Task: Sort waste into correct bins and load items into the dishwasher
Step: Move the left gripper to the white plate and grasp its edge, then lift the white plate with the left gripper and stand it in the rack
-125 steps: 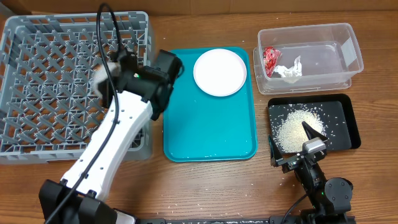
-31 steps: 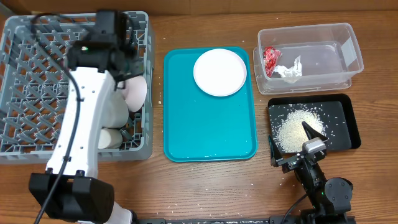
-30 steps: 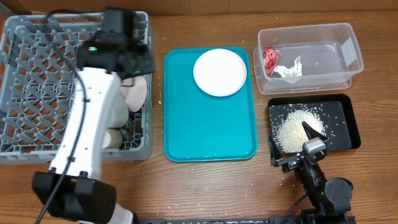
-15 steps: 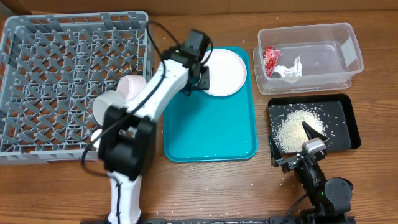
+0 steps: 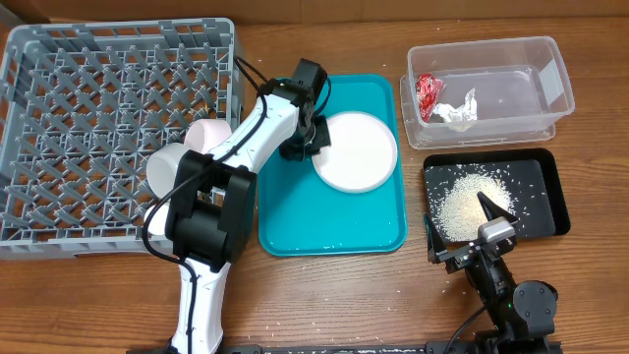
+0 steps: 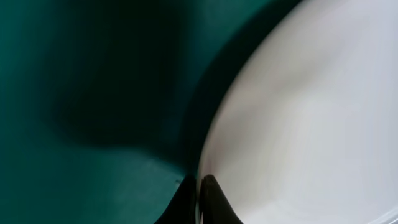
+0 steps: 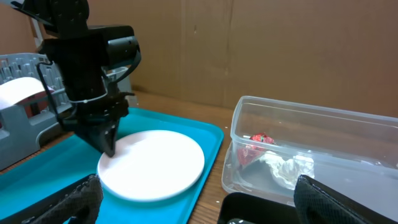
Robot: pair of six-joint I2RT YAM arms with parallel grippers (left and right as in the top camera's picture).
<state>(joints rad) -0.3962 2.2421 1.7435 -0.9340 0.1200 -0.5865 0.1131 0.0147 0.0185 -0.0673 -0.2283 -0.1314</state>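
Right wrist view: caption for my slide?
Left claw closed on the rim of the white plate on the teal tray.

White arm (image 5: 257,123) shell, black joints (image 5: 209,211)

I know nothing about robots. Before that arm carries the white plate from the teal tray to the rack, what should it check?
1. Grip: the left hand is shut on the left rim of the white plate. Ok.
2. Plate clear of the teal tray: not ok, it lies flat on it.
3. Room in the grey dish rack: ok, most of the grid is bare. Two white pieces sit near its right wall.
4. Right hand out of the way: ok, it is open by the black tray.
5. Grip firm enough to lift: cannot tell.
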